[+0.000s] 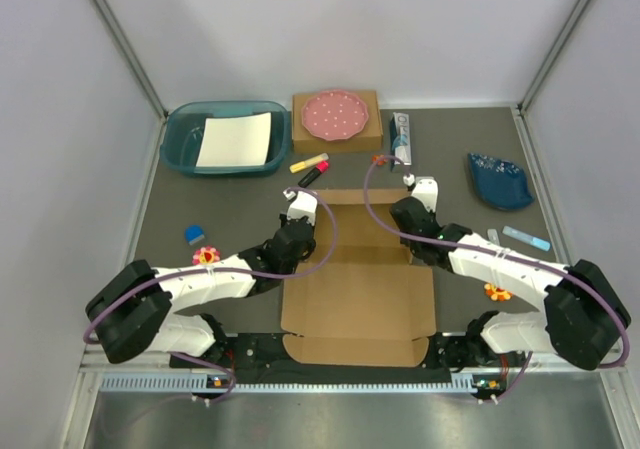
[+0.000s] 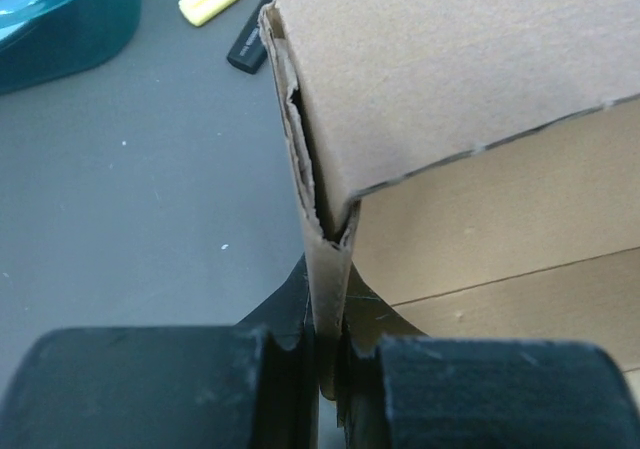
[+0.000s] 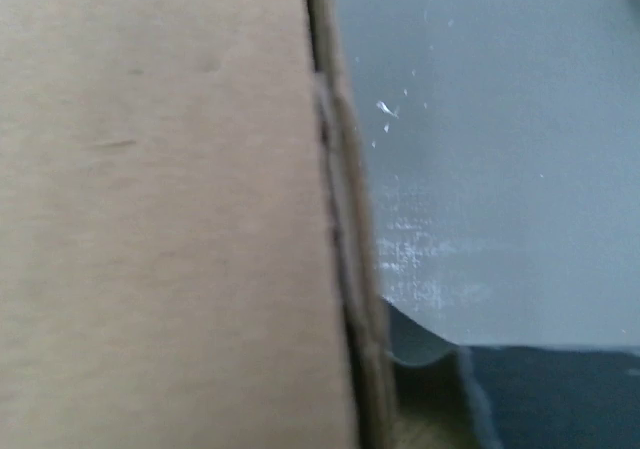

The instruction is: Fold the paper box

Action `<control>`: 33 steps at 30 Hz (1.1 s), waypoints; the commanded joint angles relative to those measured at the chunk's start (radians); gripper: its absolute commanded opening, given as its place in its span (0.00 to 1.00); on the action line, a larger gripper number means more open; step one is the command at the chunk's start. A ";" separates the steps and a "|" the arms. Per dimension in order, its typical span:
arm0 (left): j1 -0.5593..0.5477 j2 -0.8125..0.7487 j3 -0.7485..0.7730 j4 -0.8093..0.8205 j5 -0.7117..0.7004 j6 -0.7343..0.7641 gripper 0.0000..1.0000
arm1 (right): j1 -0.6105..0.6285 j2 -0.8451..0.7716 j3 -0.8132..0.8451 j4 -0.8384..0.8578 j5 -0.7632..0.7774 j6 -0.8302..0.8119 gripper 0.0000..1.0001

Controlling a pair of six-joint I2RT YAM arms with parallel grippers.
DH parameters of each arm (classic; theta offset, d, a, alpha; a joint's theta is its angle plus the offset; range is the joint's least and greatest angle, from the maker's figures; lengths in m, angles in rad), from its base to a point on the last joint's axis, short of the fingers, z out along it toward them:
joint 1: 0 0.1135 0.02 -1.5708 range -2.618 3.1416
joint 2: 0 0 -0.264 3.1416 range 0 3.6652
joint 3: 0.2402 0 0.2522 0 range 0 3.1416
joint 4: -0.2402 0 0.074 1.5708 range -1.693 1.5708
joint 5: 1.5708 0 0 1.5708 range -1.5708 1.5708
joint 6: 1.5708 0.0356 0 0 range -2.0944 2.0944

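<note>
The paper box [image 1: 360, 304] is a large brown cardboard sheet lying between my arms, its far part raised into walls. My left gripper [image 1: 298, 207] is shut on the folded left side wall. In the left wrist view, the doubled cardboard edge [image 2: 325, 269] runs down between my shut jaws [image 2: 332, 364], with the box's inside [image 2: 500, 239] to the right. My right gripper [image 1: 420, 191] is slightly open around the right side wall. In the right wrist view, the cardboard [image 3: 160, 219] fills the left half, its edge runs down to my gripper [image 3: 385, 389], and only one finger [image 3: 540, 399] shows.
A teal bin [image 1: 225, 139] holding white paper stands at the back left. A smaller brown box with a pink dotted plate [image 1: 336, 116] is behind the paper box. Yellow and pink markers [image 1: 312, 166], a tube [image 1: 401, 134] and a blue dish [image 1: 500, 181] lie nearby.
</note>
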 commanded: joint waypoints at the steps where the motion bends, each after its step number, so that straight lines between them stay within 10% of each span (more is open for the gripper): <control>1: -0.021 -0.004 0.025 0.058 0.064 0.021 0.00 | 0.008 0.003 -0.029 -0.022 0.011 0.018 0.30; 4: -0.021 -0.007 0.019 0.054 0.058 0.017 0.00 | 0.009 0.013 -0.043 -0.027 0.002 0.035 0.31; 8: -0.021 -0.009 0.015 0.052 0.055 0.009 0.00 | 0.009 0.023 -0.052 -0.024 -0.002 0.039 0.00; 14: -0.021 -0.013 0.015 0.045 0.053 0.003 0.00 | 0.009 -0.012 -0.063 -0.022 0.001 0.041 0.00; 20: -0.021 -0.012 0.015 0.040 0.048 0.000 0.00 | 0.009 -0.072 -0.037 -0.047 0.030 0.050 0.45; 33: -0.021 -0.007 -0.001 0.042 0.050 -0.003 0.00 | 0.002 -0.084 0.031 0.001 0.084 0.006 0.40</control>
